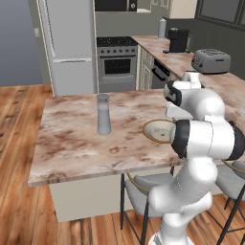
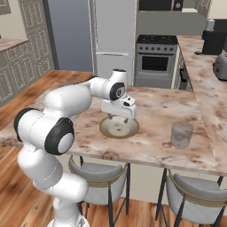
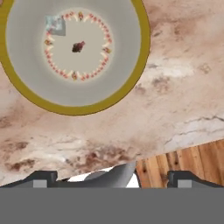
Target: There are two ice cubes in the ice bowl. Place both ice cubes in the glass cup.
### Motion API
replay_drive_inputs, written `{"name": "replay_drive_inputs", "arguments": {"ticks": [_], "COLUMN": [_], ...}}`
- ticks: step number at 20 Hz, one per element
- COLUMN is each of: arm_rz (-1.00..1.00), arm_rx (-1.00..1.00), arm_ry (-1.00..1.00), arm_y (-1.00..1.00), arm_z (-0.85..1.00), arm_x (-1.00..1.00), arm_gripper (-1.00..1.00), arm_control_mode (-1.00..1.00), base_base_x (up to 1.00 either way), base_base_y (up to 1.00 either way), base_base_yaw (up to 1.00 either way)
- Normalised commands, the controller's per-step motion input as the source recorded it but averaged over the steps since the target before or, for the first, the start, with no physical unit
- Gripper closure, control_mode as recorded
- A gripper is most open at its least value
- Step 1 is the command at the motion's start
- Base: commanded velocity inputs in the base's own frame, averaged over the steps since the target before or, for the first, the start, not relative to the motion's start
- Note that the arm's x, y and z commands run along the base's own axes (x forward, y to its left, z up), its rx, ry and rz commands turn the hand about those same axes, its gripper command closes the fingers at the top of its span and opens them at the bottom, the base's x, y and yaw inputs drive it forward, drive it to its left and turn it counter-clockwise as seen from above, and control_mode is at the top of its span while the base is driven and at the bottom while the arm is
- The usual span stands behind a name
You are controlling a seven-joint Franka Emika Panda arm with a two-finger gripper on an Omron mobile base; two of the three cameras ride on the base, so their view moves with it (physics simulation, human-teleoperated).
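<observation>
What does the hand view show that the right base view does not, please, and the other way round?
Hand view: one ice cube lying at the edge of the patterned centre of the ice bowl, and the gripper with its jaws wide apart, holding nothing. Right base view: the glass cup standing on the counter to the right of the bowl, apart from it, plus the arm reaching over the bowl, the oven and the fridge. Both: the bowl on the marbled counter, with a grey stool below its edge.
</observation>
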Motion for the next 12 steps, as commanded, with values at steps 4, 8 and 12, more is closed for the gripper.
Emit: {"name": "replay_drive_inputs", "arguments": {"ticks": [4, 8, 12], "arm_rz": [0.0, 0.0, 0.01], "arm_rx": [0.0, 0.0, 0.0], "arm_ry": [-0.03, -0.2, -0.03], "arm_y": [-0.01, -0.1, -0.07], "arm_z": [0.01, 0.19, 0.0], "arm_x": [0.0, 0.16, 0.1], "arm_gripper": [-1.0, -1.0, -1.0], "arm_control_mode": [-1.0, -1.0, -1.0], "base_base_x": [0.0, 0.0, 0.0], "base_base_y": [0.0, 0.0, 0.0], "base_base_yaw": [0.0, 0.0, 0.0]}}
